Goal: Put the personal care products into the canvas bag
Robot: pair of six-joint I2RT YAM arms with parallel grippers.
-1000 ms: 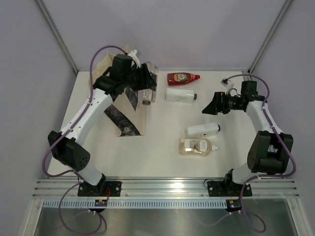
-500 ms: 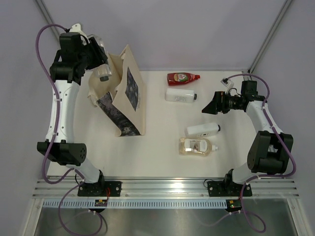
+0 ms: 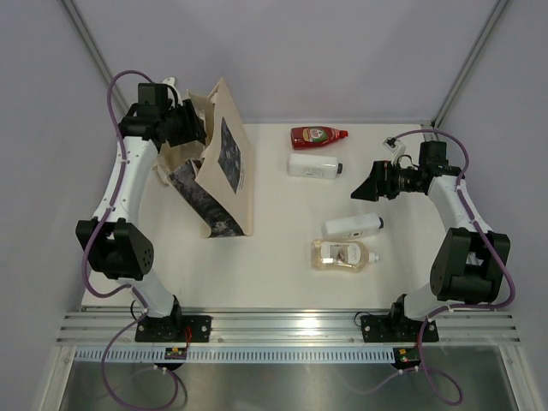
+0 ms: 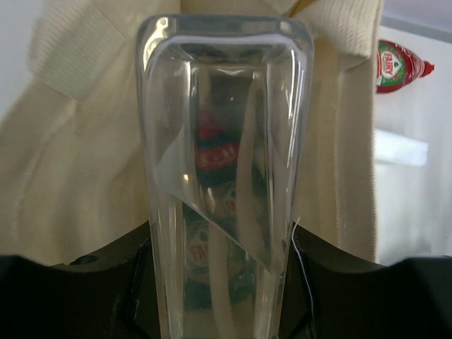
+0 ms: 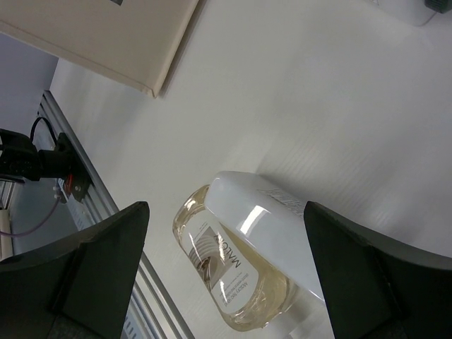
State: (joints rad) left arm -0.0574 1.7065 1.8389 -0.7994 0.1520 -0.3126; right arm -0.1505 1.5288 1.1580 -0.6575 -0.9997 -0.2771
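Over the last second the left gripper [image 3: 187, 127] swung from in front of the bag [image 3: 224, 171] up toward the upper left corner of the top view, then dropped back to the bag's open mouth. Its fingers were clamped on the clear bottle [image 4: 222, 162], which the left wrist view showed standing between them with beige cloth close behind. Labels of other bottles showed through the clear plastic; whether those lay inside the bag could not be told. The clear bottle was thus at the bag's mouth but not yet let go, so this carry looked nearly done, with only the release left.

The right gripper [image 3: 366, 190] had not moved. Its fingers stood wide apart and empty, at the right of the top view, above the grey-capped bottle [image 3: 353, 225] and the amber bottle [image 3: 342, 254]. The red bottle [image 3: 318, 136] and the white bottle [image 3: 314, 165] lay at upper centre. Those four remained on the table [image 3: 282, 282], well apart from the bag.
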